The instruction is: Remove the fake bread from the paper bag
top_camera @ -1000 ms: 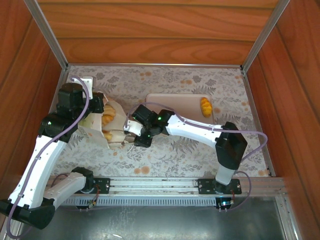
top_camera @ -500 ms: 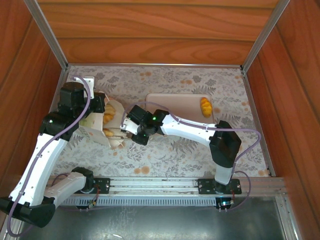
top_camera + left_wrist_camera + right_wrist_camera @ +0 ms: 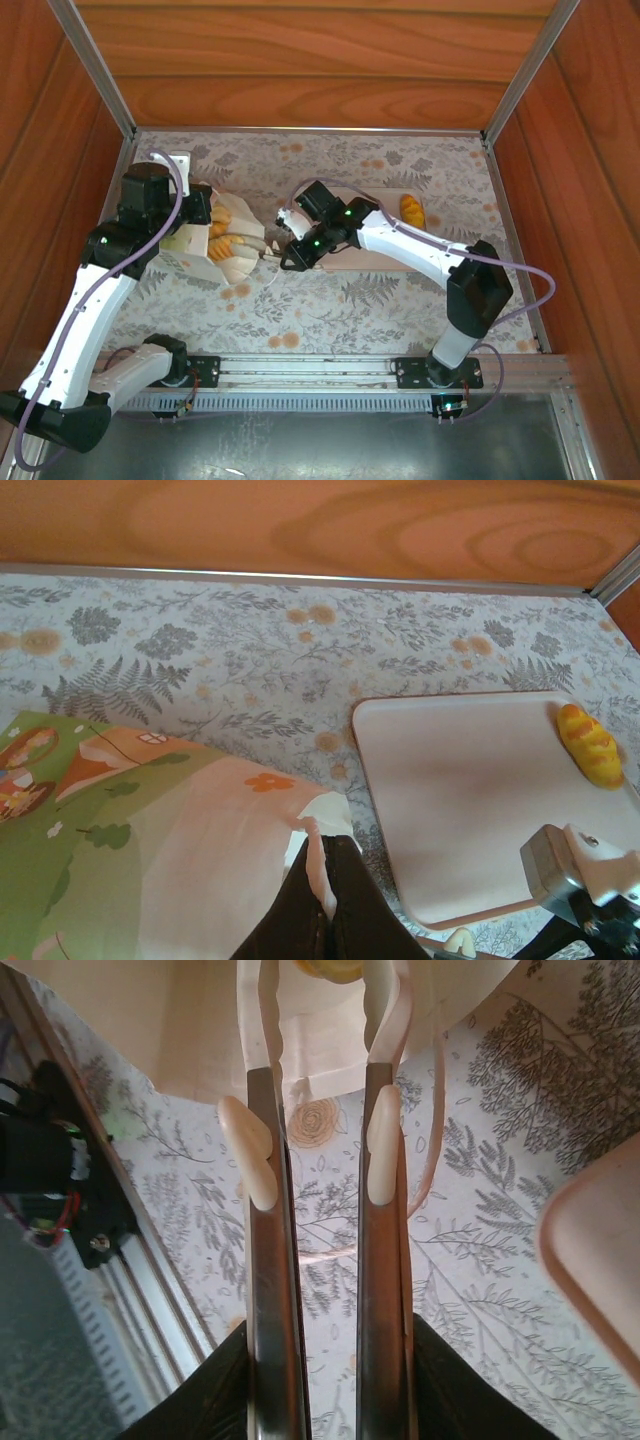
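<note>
1. Your left tool [image 3: 323,855] is pinching the paper bag [image 3: 170,820] rim.
2. Your right tool [image 3: 283,257] is spread, bag mouth at its 9 o'clock.
3. Fake bread [image 3: 224,243] sits inside the bag.

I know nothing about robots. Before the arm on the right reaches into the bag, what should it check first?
1. Left gripper pinching the paper bag at its rim: ok.
2. Bag mouth turned toward the right gripper: ok.
3. Right gripper's jaws apart, nothing held: ok.
4. Fake bread left in the bag: ok, several pieces show at the mouth.
5. Bare room on the tray beside the yellow roll: ok.
6. Cord handle clear of the fingers: cannot tell; it loops close by them.
</note>
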